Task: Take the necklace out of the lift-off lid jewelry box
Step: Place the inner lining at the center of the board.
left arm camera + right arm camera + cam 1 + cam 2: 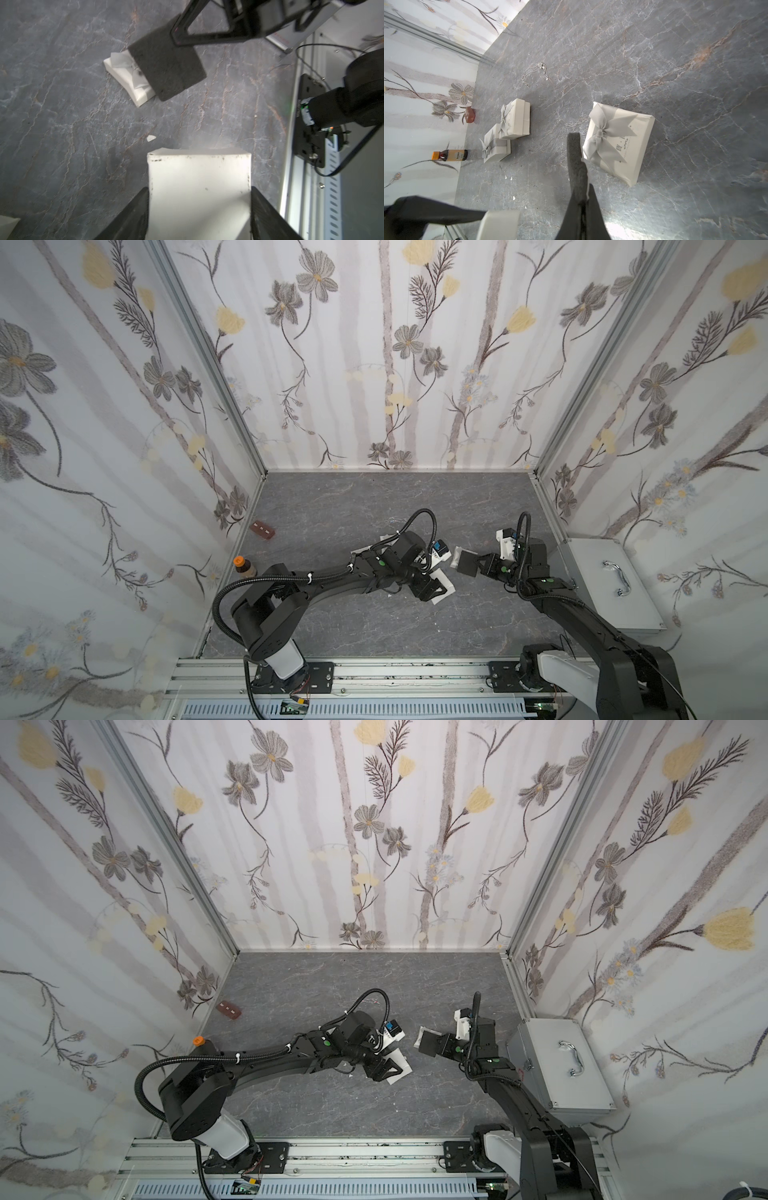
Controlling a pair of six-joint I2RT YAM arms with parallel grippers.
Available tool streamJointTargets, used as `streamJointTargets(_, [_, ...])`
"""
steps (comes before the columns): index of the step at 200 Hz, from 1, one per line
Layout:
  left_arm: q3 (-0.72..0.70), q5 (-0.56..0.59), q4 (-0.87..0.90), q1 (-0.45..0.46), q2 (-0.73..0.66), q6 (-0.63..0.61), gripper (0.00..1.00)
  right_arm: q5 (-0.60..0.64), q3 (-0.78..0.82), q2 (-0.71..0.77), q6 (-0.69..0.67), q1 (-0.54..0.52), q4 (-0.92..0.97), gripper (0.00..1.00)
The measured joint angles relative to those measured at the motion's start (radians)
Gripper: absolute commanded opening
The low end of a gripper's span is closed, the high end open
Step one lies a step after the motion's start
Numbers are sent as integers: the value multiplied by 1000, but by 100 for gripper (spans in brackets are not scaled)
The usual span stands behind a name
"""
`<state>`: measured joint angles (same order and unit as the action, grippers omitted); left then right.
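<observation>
Out on the table [675, 62]: the necklace [536, 72] lies loose on the grey stone top, its chain in an open loop, clear of every box.
Left gripper [199, 191]: fingers [133, 214] spread fairly wide and pressed against both sides of a plain white box [199, 176], so that's a hold. In both top views it sits mid-table [434, 593], with the box at an angle. Whether the box rests on the table, I can't tell.
Right gripper [583, 199]: fingers pinched tight on one edge of a dark foam pad [576, 158], which sticks out past the tips.
Lid [618, 141]: white with a grey ribbon bow, flat on the table, bow side up.
Pad and lid: in the left wrist view the pad [166, 66] covers part of the lid [128, 76]. Whether they touch is hard to call.
Two grippers: near each other, not touching; the right one [478, 565] is just beyond the left.
Small gift boxes [515, 118]: two with bows, touching, one overlapping the other.
Bottle [243, 566]: upright by the left wall, orange cap.
Brown block [262, 529]: farther along that same wall.
Metal case [611, 585]: at the right edge, handle up, behind the right arm.
</observation>
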<state>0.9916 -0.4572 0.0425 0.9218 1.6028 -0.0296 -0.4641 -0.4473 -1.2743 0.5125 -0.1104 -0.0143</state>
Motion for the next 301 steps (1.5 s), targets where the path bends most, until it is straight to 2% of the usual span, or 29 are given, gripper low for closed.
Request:
streamJointTargets(23, [-17,-71,-43,-27,-47,45,72,0,-10,-40,7,6,-3,68])
streamJointTargets(43, [-24,-126,-77,-47,-82,88,72,17,-15,-8,-3,6,5,73])
streamJointTargets(54, [-34,-169,-107,-66,-100,119,72,24,-18,33,-9,3,4,71])
streamJointTargets(87, [-74,-277,-239,-150,-138,259,72,9,-18,185,-73,-45,-13,47])
streamJointTargets(133, [-77,-363,-380,-204,-166,433,72,65,5,363,-180,-273,-107,38])
streamJointTargets(183, [-78,-425,-539,-235,-154,622,71,120,82,517,-271,-320,-256,29])
streamJointTargets(225, [-74,-446,-610,-237,-128,705,71,98,61,520,-344,-348,-305,27])
streamJointTargets(301, [-71,-482,-683,-237,-109,780,70,121,-31,411,-451,-431,-319,23])
